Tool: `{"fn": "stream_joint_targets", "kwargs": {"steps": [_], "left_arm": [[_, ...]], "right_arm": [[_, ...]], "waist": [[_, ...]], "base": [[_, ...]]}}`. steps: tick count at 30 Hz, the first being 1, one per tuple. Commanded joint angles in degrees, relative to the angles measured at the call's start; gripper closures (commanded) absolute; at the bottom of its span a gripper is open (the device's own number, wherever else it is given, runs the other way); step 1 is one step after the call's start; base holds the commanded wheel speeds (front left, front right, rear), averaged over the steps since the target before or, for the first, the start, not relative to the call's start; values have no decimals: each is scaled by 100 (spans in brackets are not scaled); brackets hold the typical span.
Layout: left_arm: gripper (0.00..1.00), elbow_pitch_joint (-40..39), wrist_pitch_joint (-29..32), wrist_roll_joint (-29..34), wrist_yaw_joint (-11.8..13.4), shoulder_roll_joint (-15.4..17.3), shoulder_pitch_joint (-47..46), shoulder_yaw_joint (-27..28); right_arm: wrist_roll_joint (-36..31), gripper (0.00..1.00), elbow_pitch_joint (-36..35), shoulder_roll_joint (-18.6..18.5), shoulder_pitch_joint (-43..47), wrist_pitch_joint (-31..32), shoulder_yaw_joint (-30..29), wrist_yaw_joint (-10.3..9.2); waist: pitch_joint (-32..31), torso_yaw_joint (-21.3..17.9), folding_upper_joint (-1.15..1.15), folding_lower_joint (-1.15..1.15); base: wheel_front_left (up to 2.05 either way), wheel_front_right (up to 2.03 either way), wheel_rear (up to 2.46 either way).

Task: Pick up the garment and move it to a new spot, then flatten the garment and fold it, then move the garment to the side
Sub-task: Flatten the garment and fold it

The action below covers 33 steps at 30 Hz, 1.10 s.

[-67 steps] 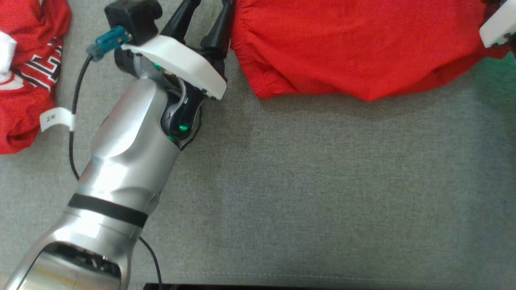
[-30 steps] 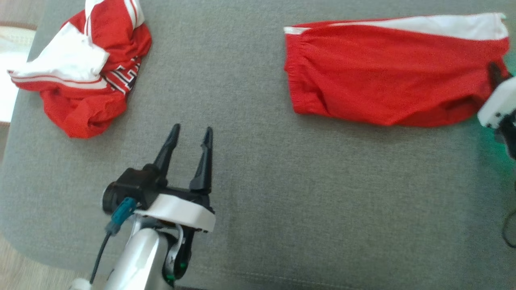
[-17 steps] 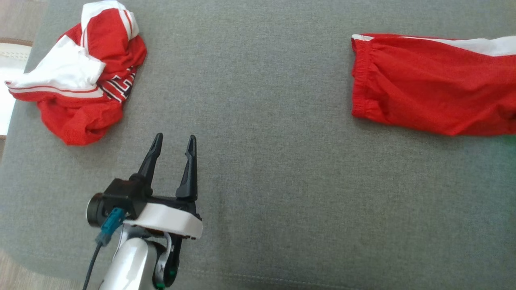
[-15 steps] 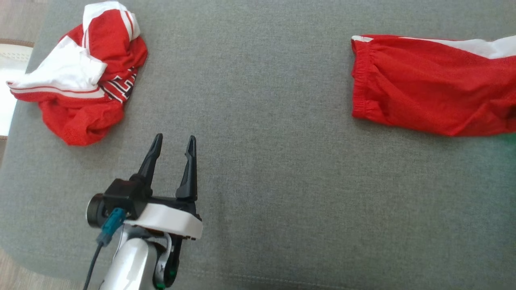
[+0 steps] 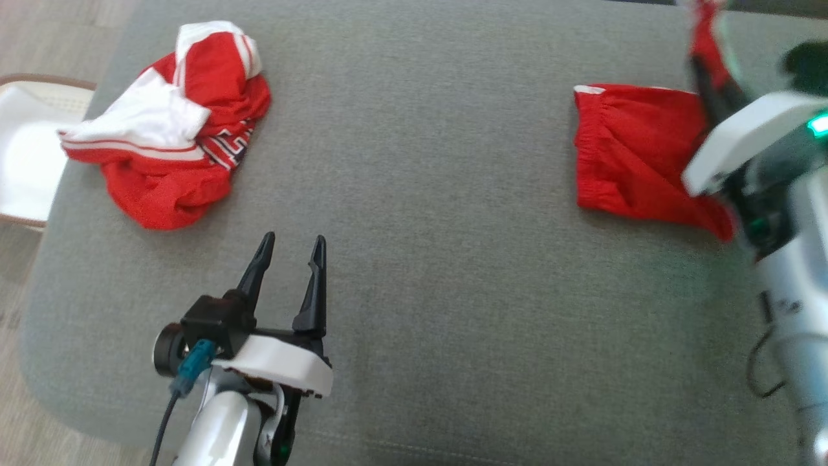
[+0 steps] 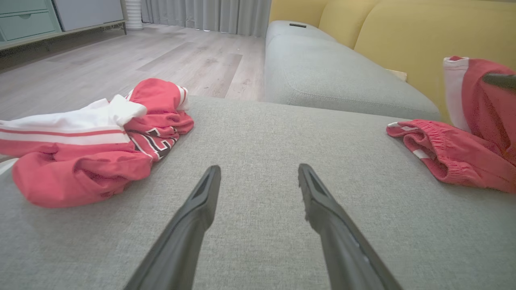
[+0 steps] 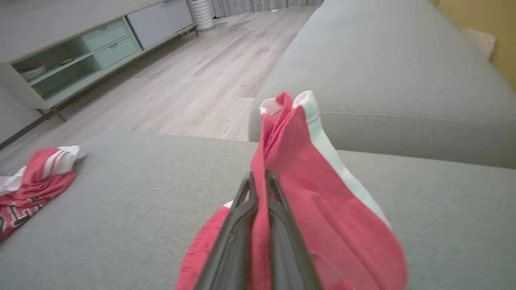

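The garment (image 5: 627, 155) is a pair of red shorts with a white side stripe, lying at the right of the grey cushion (image 5: 440, 259). My right gripper (image 5: 708, 71) is shut on one end of it and holds that end up off the cushion, while the elastic waist end stays down. In the right wrist view the red cloth (image 7: 306, 181) is pinched between my right gripper's (image 7: 258, 177) fingers and drapes down to the right. My left gripper (image 5: 292, 249) hovers open and empty over the front left of the cushion, far from the garment (image 6: 451, 157).
A crumpled red and white jersey (image 5: 174, 155) lies at the cushion's far left corner. A white seat (image 5: 26, 155) stands beyond the left edge. A grey sofa seat (image 6: 322, 76) with yellow backrests (image 6: 403, 32) lies behind. A low cabinet (image 7: 80, 52) stands across the wooden floor.
My right gripper has come into the head view and lifted the garment's right end up and leftward, so less of it lies flat. The camera has shifted. The left gripper stays open.
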Motion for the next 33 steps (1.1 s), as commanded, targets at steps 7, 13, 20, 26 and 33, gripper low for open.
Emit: {"fn": "stream_joint_targets", "kwargs": {"steps": [7,13,20,26,33], "left_arm": [[0,-120,-43,-117,12,22,2,112],[0,-93,-44,-193,64,22,-62,13],[0,-30,-44,-183,132,22,73,126],[0,-40,-44,-128,144,22,346,476],[0,-112,-44,-179,69,22,732,798]], "right_arm": [[46,100,-486,529,345,185,305,-5],[86,0,-394,933,479,49,409,-5],[363,0,-931,850,901,-546,214,-5],[259,0,-1456,675,1771,-1187,-200,-5],[-260,0,-1579,797,2659,-2003,-335,-5]], "waist": [[53,252,0,0],[64,337,0,0],[-224,158,0,0],[-650,-236,0,0],[-1181,-549,0,0]], "base": [[0,0,0],[0,0,0],[0,0,0],[0,0,0],[0,0,0]]}}
